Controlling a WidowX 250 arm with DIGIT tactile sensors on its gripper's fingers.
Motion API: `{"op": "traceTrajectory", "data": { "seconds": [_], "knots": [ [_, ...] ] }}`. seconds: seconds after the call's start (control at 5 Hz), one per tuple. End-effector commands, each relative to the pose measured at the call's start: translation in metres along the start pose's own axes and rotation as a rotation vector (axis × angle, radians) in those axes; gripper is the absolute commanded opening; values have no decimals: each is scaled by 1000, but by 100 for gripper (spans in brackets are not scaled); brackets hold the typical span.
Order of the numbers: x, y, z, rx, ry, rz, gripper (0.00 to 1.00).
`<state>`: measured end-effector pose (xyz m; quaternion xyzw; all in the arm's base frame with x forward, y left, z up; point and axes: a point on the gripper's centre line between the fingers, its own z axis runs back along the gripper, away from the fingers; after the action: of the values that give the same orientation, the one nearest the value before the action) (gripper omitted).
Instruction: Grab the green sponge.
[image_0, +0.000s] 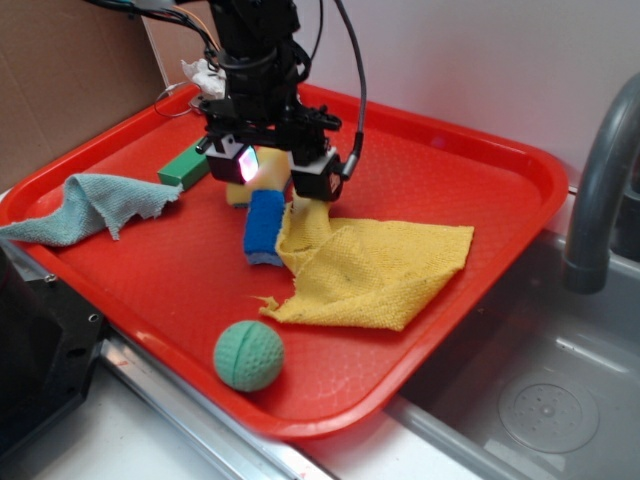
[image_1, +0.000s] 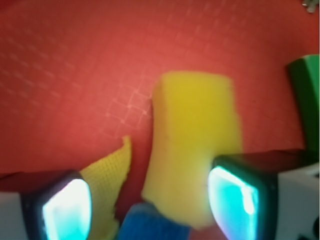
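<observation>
Red tray (image_0: 480, 200) underlies everything: nearest us sits a green ball (image_0: 248, 355), then a yellow cloth (image_0: 380, 265). Our gripper (image_0: 272, 176) hangs open over a yellow-and-blue sponge (image_1: 192, 150), holding nothing. We judge this still the approach; the green sponge (image_0: 184, 166) lies farther back, just beside, so we must shift over there before closing.

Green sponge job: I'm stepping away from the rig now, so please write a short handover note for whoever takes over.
Pincer: open, holding nothing, hanging low over the yellow-and-blue sponge, which sits between its fingers in the wrist view.
Green rectangular sponge: flat on the red plastic tray, beside the pincer at the far left of the tray, untouched.
Nearby: yellow cloth, blue-grey cloth, green dimpled ball.
Done: nothing grasped yet.
Left: move the pincer over to the green sponge, lower, close, lift. It is lined up on the wrong sponge at present.
</observation>
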<state>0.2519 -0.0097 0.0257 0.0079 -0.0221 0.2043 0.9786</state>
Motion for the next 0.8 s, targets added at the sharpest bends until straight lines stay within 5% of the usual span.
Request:
{"op": "traceTrajectory", "data": {
  "seconds": [0.0, 0.2, 0.4, 0.6],
  "knots": [
    [30, 4, -1, 0, -14, 21, 100],
    [43, 5, 8, -2, -22, 35, 64],
    [47, 18, 28, 11, -25, 47, 0],
    [43, 31, 60, 11, -33, 51, 0]
  ]
}}
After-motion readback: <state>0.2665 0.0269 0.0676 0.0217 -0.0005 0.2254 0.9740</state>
